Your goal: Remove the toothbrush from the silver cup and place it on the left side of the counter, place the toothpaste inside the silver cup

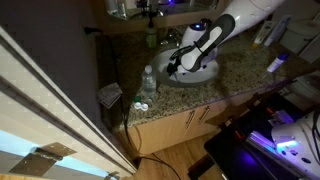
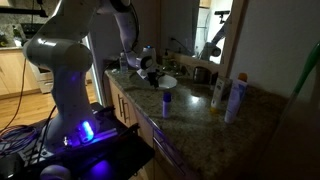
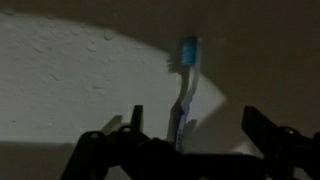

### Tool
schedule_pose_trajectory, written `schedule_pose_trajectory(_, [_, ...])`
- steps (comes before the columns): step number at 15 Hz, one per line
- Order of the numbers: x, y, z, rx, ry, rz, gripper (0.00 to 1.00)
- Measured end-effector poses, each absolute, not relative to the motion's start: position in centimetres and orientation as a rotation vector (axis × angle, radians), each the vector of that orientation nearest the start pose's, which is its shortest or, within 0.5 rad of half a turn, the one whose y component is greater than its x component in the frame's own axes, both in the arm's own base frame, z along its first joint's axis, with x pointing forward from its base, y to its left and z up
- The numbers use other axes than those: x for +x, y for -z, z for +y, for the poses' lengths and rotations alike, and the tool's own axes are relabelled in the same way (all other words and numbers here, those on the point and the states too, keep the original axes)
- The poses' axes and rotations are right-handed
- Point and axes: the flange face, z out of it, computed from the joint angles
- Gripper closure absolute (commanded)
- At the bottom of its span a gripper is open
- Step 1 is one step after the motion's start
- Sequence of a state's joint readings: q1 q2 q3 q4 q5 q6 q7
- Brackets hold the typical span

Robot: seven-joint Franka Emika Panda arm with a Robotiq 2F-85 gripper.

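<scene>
In the wrist view the toothbrush (image 3: 182,85), pale with a blue head, lies lengthwise on a dim surface with its shadow close beside it. My gripper (image 3: 193,115) is open above it, with its fingers well apart. The handle sits nearer one finger and touches neither. Its lower end is hidden behind the gripper body. In both exterior views the gripper (image 1: 173,67) (image 2: 151,70) hangs low in the white sink (image 1: 200,72). I cannot make out the silver cup or the toothpaste for certain in this dim light.
A clear plastic bottle (image 1: 148,80) and small pale items (image 1: 140,104) stand beside the sink. A green soap bottle (image 1: 152,38) is at the back. A small upright item with a blue-lit top (image 2: 166,102) and two tall white bottles (image 2: 235,100) stand on the counter.
</scene>
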State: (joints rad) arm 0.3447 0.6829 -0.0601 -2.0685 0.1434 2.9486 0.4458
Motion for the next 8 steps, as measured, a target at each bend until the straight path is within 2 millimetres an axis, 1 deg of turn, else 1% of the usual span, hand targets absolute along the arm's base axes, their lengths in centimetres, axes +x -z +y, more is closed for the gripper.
schedule_pose_trajectory(1, [57.5, -11.3, 16.0, -3.023, 0.288, 0.424, 0.01])
schedule_pose_trajectory(4, [58.2, -10.5, 16.5, -3.030, 0.298, 0.422, 0.28])
schedule_pose_trajectory(8, [58.7, -9.9, 16.9, -3.040, 0.310, 0.426, 0.55])
